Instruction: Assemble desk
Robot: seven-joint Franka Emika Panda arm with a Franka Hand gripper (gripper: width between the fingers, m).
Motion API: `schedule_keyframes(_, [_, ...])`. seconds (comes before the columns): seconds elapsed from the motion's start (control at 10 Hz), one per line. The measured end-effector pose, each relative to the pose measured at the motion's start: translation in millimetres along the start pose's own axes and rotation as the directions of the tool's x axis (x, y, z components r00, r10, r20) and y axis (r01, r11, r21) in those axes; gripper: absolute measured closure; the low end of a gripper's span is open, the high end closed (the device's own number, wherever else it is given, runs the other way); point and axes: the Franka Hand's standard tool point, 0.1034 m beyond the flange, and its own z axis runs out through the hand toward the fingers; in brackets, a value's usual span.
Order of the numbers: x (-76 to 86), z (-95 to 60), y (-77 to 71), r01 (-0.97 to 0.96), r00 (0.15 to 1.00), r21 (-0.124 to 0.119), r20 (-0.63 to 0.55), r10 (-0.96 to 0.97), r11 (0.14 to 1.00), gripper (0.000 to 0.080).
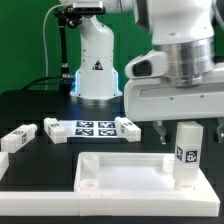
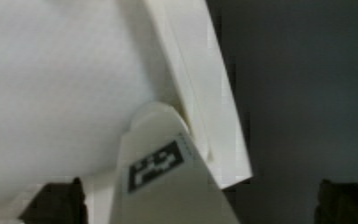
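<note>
1. Pincer [image 1: 190, 126] is open above the desk top [image 1: 130, 178], at its corner on the exterior view's right. Its two dark fingers [image 1: 160, 127] flank an upright leg [image 1: 187, 152], and the wrist view shows a gap on either side, so nothing is gripped.
2. The main risk is a finger clipping the leg. The gaps are not wide, so a sideways drift or a tilted retreat could catch a flank and knock the leg crooked or off its corner.
3. Whether the leg is fully seated cannot be told from either view. If it only rests in its socket, a light brush might topple it — and it could fall outside the rim onto the black table [image 1: 30, 108].
4. The remaining parts pose a smaller risk. One loose leg [image 1: 18, 138] lies at the exterior view's left, and two more legs [image 1: 55, 127] sit just beside the marker board [image 1: 90, 127]. A grasp there could land on the board's edge instead.
5. Everything for the desk looks like hard, matte white plastic — probably slick under the fingers.
6. The desk top is a shallow rectangular tray with a raised rim and rounded corners. A round socket [image 1: 88, 183] sits near its corner on the exterior view's left.
7. The legs are squared blocks, each bearing a small black-and-white square tag. The flat sides suit a parallel grip.
</note>
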Motion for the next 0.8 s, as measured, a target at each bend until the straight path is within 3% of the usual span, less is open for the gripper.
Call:
schedule_keyframes(0.1, [1.9,-4.1,-0.6,0.118,0.993,-0.003,0.012,-0.118,0.993,0.0151])
schedule_keyframes(0.4, [1.2,-3.7,-2.7,0.071,0.997,-0.002,0.016,-0.071,0.997,0.0178])
schedule_keyframes(0.5, [1.1,-3.7,-3.0,0.018,1.000,-0.003,0.016,-0.018,1.000,0.0363])
schedule_keyframes(0.6, [1.2,-3.3,0.0,-0.050,0.999,-0.009,0.016,0.050,0.999,0.0363])
schedule_keyframes(0.7, [1.5,-3.1,2.5,-0.114,0.993,-0.012,0.015,0.114,0.993,0.0483])
schedule_keyframes(0.8, [1.7,-3.1,3.6,-0.145,0.989,-0.012,0.015,0.145,0.989,0.0485])
